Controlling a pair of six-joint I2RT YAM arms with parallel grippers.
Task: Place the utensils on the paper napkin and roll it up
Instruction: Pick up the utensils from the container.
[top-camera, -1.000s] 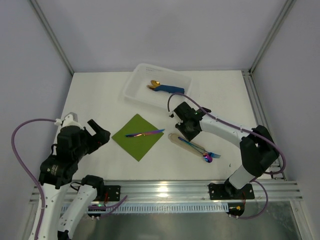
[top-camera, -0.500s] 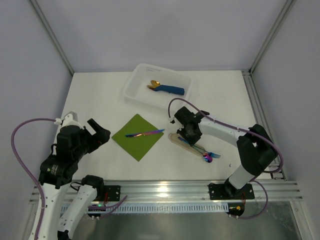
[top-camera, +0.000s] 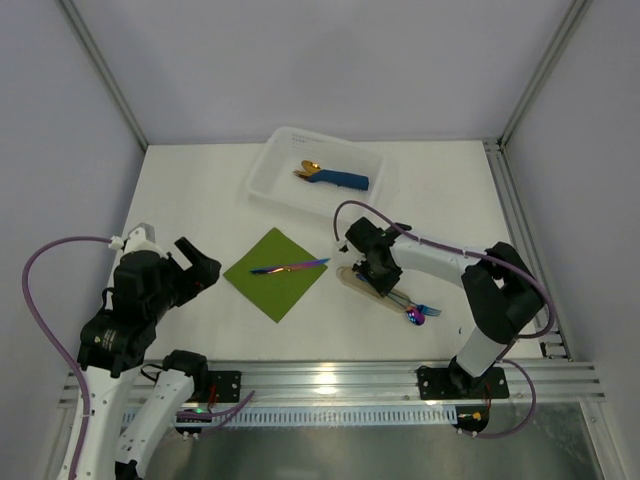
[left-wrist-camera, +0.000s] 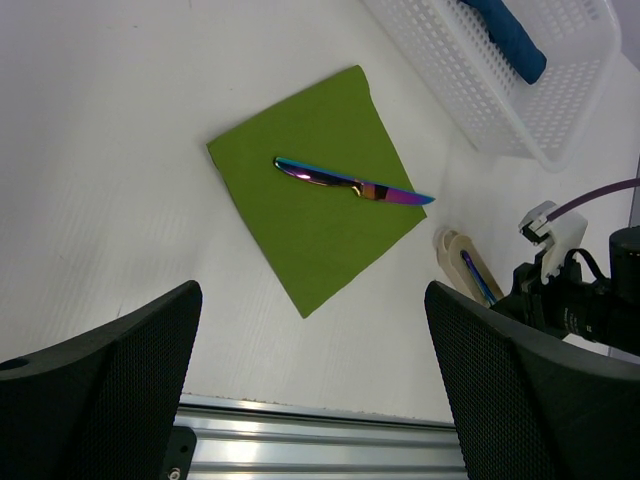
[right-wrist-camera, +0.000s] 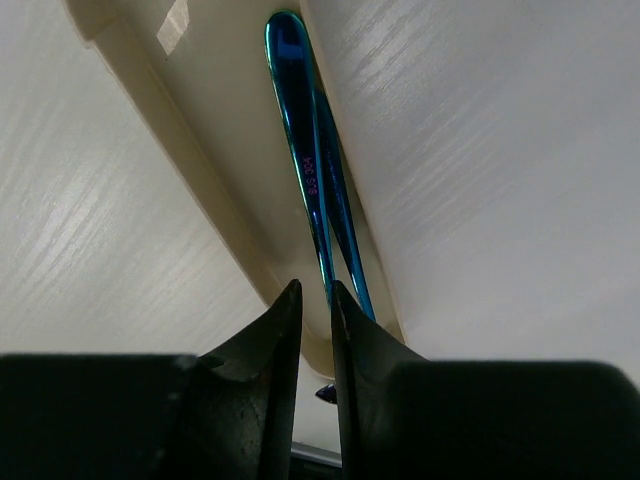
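The olive-green paper napkin (top-camera: 272, 278) (left-wrist-camera: 300, 230) lies flat as a diamond left of centre, with one iridescent knife (top-camera: 290, 267) (left-wrist-camera: 350, 184) across it. Two more iridescent utensils (top-camera: 408, 305) (right-wrist-camera: 305, 150) lie side by side on a beige oblong piece (top-camera: 352, 279) (right-wrist-camera: 220, 150). My right gripper (top-camera: 376, 280) (right-wrist-camera: 315, 290) is down over that piece, its jaws drawn to a narrow slit around the left utensil's handle. My left gripper (top-camera: 200, 268) (left-wrist-camera: 312, 295) hangs wide open above the table near the napkin's left corner, holding nothing.
A white mesh basket (top-camera: 262, 170) (left-wrist-camera: 470, 90) at the back holds a blue rolled napkin with gold cutlery (top-camera: 340, 179) (left-wrist-camera: 510, 35). The aluminium rail (top-camera: 330, 380) runs along the near edge. Frame posts rise at both back corners.
My right gripper has slid toward the near edge and down onto the beige piece and narrowed its jaws over a utensil handle. The left arm, napkin and knife have not moved.
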